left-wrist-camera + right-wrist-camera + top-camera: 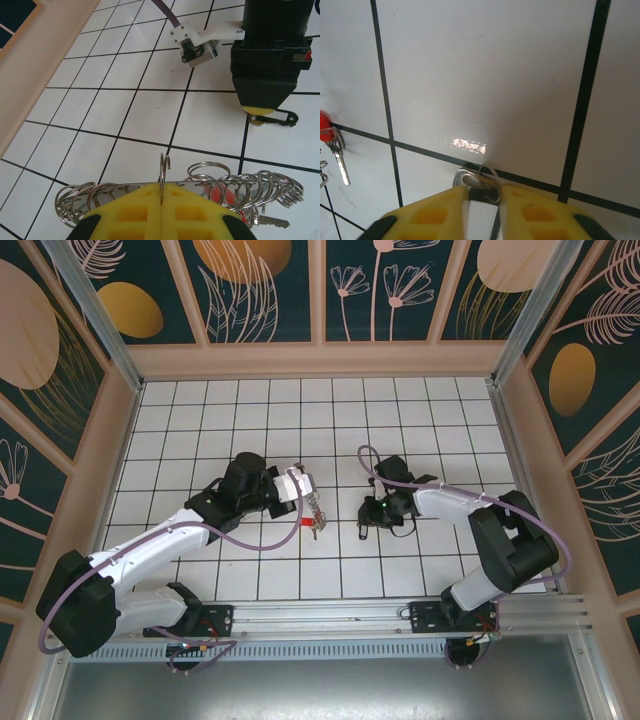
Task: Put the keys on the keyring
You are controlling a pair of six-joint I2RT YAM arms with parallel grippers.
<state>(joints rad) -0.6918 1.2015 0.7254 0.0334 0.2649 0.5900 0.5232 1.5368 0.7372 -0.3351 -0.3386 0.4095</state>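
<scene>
**Left hand clamped on the keyring, right hand pinching a key**

Closest in the left wrist view, the left hand (162,189) has its yellow pads pressed together on the keyring (165,162), whose thin wire end curls up out of the seam. The right hand (257,108) stands tip-down on the white tiled surface (125,115), well apart from the left. Its pads are nearly together on the end of the dark-headed key (277,118), which lies flat on the surface. A row of silvery split rings (240,182) is bunched along the keyring, just beyond the left pads. Among these rings hangs the red-headed key (217,195), and a plain silvery key (270,221) pokes out beside it.
</scene>
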